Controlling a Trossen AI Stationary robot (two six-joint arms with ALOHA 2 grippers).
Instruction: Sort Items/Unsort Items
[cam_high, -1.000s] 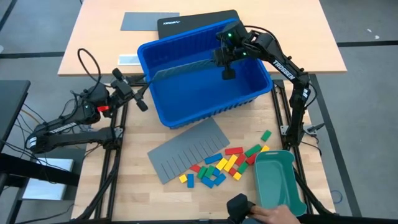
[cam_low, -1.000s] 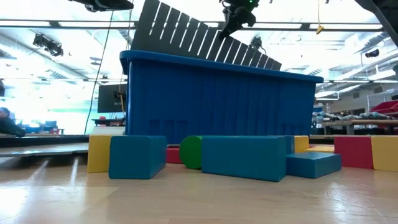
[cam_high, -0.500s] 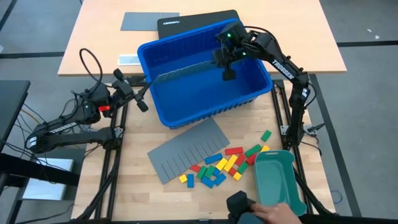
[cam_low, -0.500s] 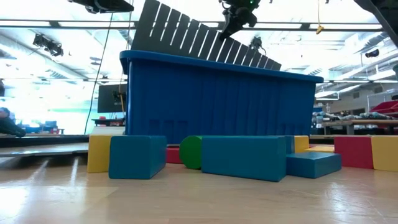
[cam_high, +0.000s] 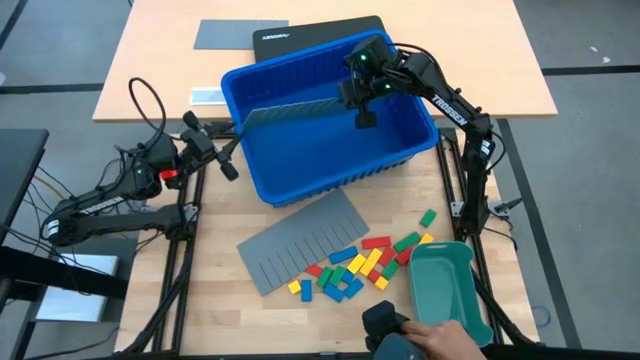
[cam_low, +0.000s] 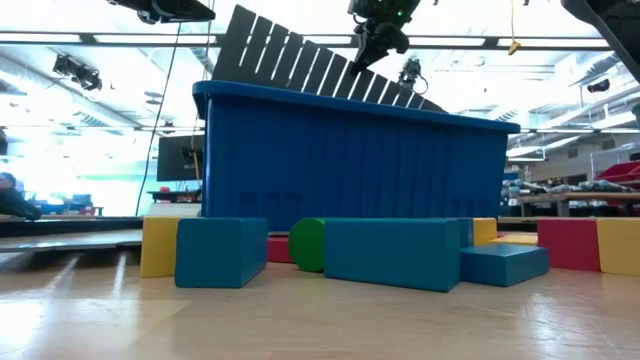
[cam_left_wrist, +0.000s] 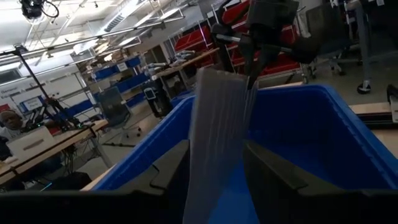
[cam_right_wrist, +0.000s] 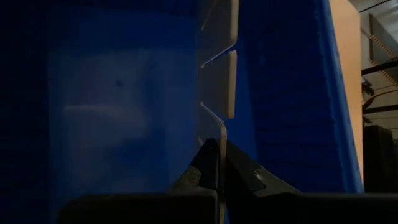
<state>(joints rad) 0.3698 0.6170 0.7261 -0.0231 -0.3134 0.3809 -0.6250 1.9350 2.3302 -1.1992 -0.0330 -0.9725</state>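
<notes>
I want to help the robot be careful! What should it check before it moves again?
1. Right gripper shut on the grey divider sheet: ok.
2. Sheet inside the blue bin, sticking up above the rim: ok.
3. Left gripper outside the bin, holding nothing: ok.
4. Second grey sheet flat on the table: ok.
5. Blocks loose beside the green tray, unsorted: not ok.
6. Person's hand near the tray: not ok.
</notes>
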